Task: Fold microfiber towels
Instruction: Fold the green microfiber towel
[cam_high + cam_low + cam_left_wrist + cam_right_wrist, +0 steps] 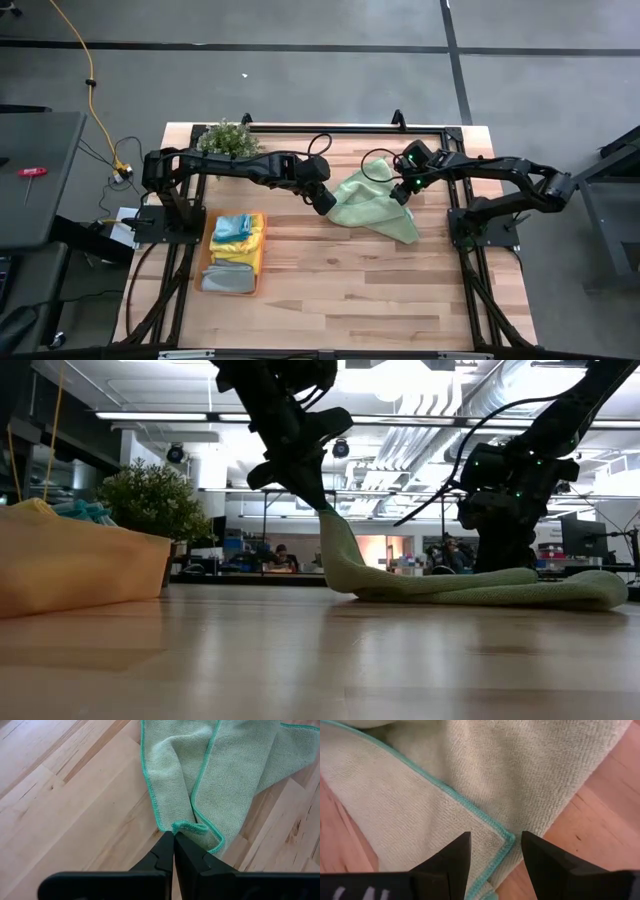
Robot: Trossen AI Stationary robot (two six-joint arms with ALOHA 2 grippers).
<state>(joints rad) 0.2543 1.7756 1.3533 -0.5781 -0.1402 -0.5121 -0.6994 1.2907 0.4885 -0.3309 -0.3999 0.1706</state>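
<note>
**Q:** Pale green cloth, high view: where does it lie, and what holds it?

**A:** The pale green towel (375, 206) lies crumpled near the middle of the worktop (380, 290), toward its far edge. The left gripper (325, 201) meets its left margin; the right gripper (403, 190) hangs over its right part. Other folded towels (236, 250) are stacked in the orange tray (209, 262) by the left edge, and a small plant (229, 138) stands at the far left corner.

**Q:** Low view?

**A:** One corner is raised clear of the wood by the left gripper (318, 498); the rest of the towel (470, 586) trails flat. Likely risk: a further lift or pull drags the whole cloth across the worktop instead of folding it, since nothing visibly pins the far side.

**Q:** Left wrist view?

**A:** The left gripper (173, 839) has its fingers pressed together on only the hemmed corner tip of the towel (200, 780). So slight a bite could slip out under tension, dropping the corner.

**Q:** Right wrist view?

**A:** The right gripper (495, 851) stands with fingers parted, astride another teal-edged corner of the towel (520, 775) and not closed on it. Layers overlap here; closing now might catch two plies, or only the hem, and give a skewed fold. Whether the fingertips touch the cloth cannot be told.
</note>
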